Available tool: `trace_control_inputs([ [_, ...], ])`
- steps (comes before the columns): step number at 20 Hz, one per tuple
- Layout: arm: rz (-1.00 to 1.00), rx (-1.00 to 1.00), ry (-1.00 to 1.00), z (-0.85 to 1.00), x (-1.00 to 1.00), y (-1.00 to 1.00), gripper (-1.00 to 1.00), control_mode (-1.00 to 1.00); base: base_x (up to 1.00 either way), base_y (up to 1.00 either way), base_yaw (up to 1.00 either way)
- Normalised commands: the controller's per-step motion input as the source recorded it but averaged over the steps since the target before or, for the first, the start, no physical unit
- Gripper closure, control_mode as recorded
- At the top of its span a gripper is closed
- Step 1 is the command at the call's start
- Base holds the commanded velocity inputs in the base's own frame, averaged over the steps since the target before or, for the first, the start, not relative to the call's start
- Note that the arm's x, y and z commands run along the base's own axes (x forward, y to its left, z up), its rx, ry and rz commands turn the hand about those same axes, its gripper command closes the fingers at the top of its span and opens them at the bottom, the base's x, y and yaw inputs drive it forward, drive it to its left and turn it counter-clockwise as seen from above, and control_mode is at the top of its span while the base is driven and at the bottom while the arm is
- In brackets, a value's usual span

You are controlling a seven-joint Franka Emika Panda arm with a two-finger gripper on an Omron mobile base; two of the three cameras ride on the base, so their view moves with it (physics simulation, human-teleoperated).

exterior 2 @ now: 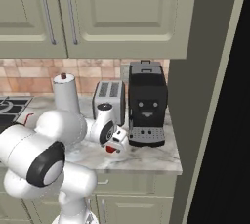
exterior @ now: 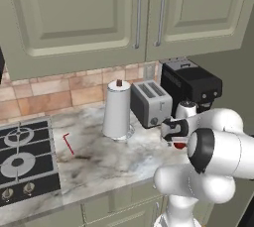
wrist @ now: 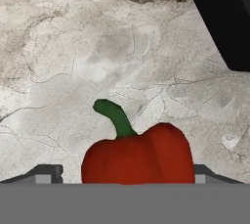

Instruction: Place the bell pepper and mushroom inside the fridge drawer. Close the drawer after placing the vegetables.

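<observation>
Your pincer (wrist: 139, 181) is straddling the bell pepper (wrist: 139, 158), with one dark fingertip showing on each side of it and the jaws standing wide; whether the pads are touching the red skin yet, you cannot tell from the hand view. The pepper is lying on the marble counter (wrist: 73, 71), its green stem pointing away from the hand, just in front of the black coffee machine (exterior 2: 146, 103) near the right end of the counter. From the right base view the hand (exterior 2: 113, 145) is hanging low over a patch of red at the counter.

You are working the pickup of the pepper, so keep the fingers level with the widest part of its body, not up near the stem, and close evenly so the glossy skin is not squirting out sideways. Lift straight up before swinging right, because the coffee machine is standing close behind and the toaster (exterior: 151, 103) sits just to its left. The paper towel roll (exterior: 117, 109) is farther left and well apart, so it is posing no trouble.
</observation>
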Motion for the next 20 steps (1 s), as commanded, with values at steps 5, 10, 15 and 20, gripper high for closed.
trace_control_inputs([
  [5, 0.0, 0.0, -0.01, -0.06, -0.03, 0.0, 1.0, -1.0, 0.0, 0.0, 0.0],
  [10, -0.02, 0.0, -0.14, 0.41, -0.58, 0.07, 1.0, -1.0, 0.0, 0.0, 0.0],
  [15, -0.01, -0.01, -0.19, 0.99, -0.67, 0.36, 1.0, -1.0, 0.0, 0.0, 0.0],
  [20, 0.0, -0.01, -0.11, 1.0, -0.54, 0.61, 1.0, -1.0, 0.0, 0.0, 0.0],
])
